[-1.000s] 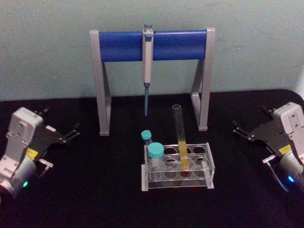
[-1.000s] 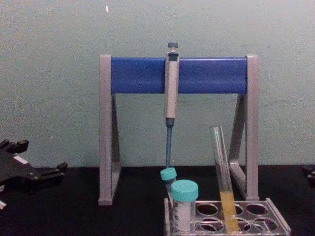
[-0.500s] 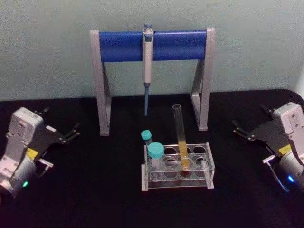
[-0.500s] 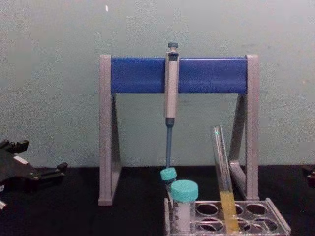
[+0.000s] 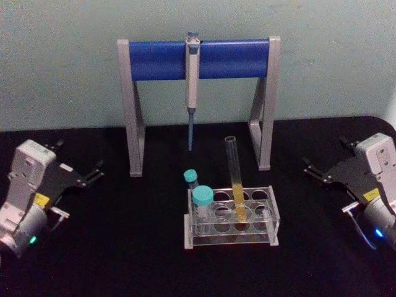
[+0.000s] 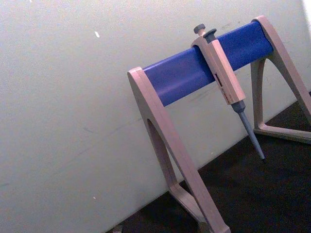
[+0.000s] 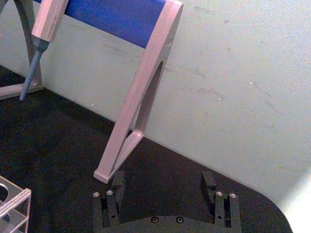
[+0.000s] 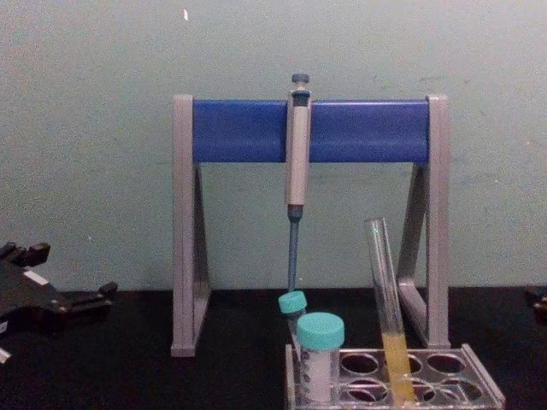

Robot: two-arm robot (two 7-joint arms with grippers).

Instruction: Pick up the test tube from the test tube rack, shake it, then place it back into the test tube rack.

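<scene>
Black cloth covers the worktop [image 5: 124, 260], with a pale green wall behind. A grey and blue stand [image 5: 198, 59] sits at the back in the upper middle of the head view, and a pipette [image 5: 192, 80] hangs from its bar.

The rack [image 5: 272, 218] is in front of the stand, at the centre of the frame. The tube [image 5: 234, 173] is in one of its back holes, just right of the rack's middle. It is close to upright, with its long axis running up the frame and its open mouth tipped a little toward the upper left. The yellow liquid fills only the lower part. Two teal-capped tubes [image 5: 202, 197] stand at the rack's left end.

The left end effector [image 5: 79, 159] rests low at the left edge of the head view, well apart from the rack. Its fingers are spread and hold nothing. The right end effector [image 7: 163, 183] is at the right edge, also clear of the rack, with its fingers [image 7: 210, 182] wide apart and empty.

Nothing has been picked up yet, so the first step looks to be the reach. The tube lies toward the middle of the frame from both arms, and the right one is the nearer. Its path also looks clear, since the capped tubes stand between the left arm and the tube. Because the tube stands tall, a grasp would likely come in from the side on the bare glass above the rack, followed by a lift roughly along the tube's own axis.
</scene>
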